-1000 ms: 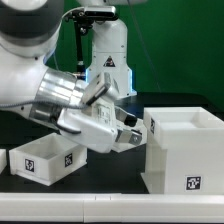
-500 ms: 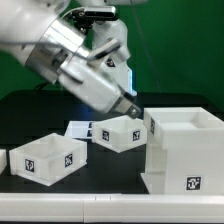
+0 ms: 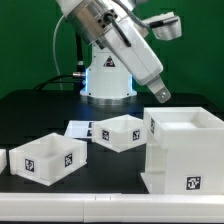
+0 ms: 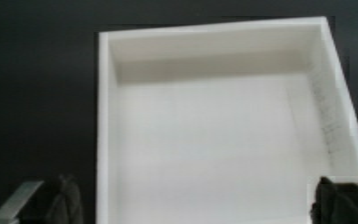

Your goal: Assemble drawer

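Everything rests on the table [image 3: 30, 105]. On the exterior view's right, nearest the front edge, stands the big open-topped case [image 3: 185, 155]. Just beside it on the exterior view's left, and set further back, sits a small open box [image 3: 120, 133]; I cannot tell whether the two touch. A second small open box [image 3: 50, 157] sits further toward the exterior view's left and nearer the front, apart from the first. The marker board [image 3: 75, 128] lies flat behind that second box and beside the first. The arm's base [image 3: 107, 78] stands at the back of the table, behind the small boxes. The gripper [image 3: 160, 97] hangs above the case's back corner, clear of it, and the wrist view looks at a slant into the case.
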Motion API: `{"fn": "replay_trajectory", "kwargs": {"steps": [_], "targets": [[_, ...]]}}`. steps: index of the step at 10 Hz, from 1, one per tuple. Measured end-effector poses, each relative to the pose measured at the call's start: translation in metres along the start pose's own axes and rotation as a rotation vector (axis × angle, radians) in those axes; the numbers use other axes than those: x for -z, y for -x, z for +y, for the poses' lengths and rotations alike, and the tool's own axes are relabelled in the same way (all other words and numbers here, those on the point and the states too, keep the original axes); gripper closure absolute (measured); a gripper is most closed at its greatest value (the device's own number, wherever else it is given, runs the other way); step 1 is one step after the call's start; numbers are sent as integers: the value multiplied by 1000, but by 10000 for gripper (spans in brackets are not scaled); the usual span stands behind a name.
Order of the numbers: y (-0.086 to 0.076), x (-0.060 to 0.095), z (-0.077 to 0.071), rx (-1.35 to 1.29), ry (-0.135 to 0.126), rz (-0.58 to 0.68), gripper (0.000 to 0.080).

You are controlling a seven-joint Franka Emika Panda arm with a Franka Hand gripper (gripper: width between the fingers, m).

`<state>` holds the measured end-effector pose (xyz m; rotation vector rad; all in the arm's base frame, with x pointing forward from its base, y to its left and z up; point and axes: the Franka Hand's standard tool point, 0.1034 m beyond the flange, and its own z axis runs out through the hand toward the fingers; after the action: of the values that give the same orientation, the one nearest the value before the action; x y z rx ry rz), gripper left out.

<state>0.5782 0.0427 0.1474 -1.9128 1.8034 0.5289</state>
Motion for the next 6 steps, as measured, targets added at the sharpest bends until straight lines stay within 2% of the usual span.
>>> {"fn": "replay_trajectory", "kwargs": {"steps": [2,3,4,5,6], "targets": [[9,3,2,169,99,137,151],[11,2,-1,258,134,203,151],[16,-3,-4,344,156,273,151],[22,-11,-7,369,130,299,151],[23,-13,-6,372,130,300,151]]}}
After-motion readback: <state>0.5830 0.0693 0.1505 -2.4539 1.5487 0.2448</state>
